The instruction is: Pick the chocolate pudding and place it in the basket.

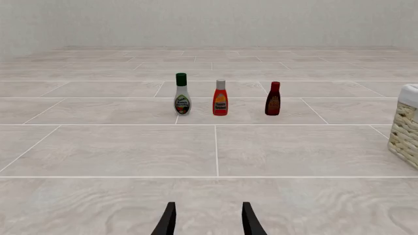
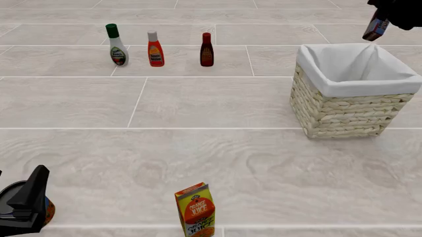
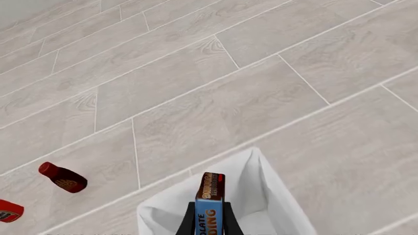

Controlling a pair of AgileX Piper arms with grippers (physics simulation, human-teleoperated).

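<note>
- the right hand [image 3: 210,226] is gripping the chocolate pudding [image 3: 211,203] between its fingers, holding it in the air above the far rim of the basket [image 2: 349,106].
- the left hand [image 1: 207,221] is sitting low near the worktop [image 2: 197,148], fingers parted and gripping nothing.
- the juice carton [image 2: 195,210] is standing at the near edge.

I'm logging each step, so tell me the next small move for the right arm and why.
Probably bring the right gripper toward the basket's middle, then lower it before releasing. Its jaws are shut on the chocolate pudding, which in the front view hangs above the far rim of the basket; the right wrist view shows only a corner of the white liner below the carton, so letting go now might miss.
</note>
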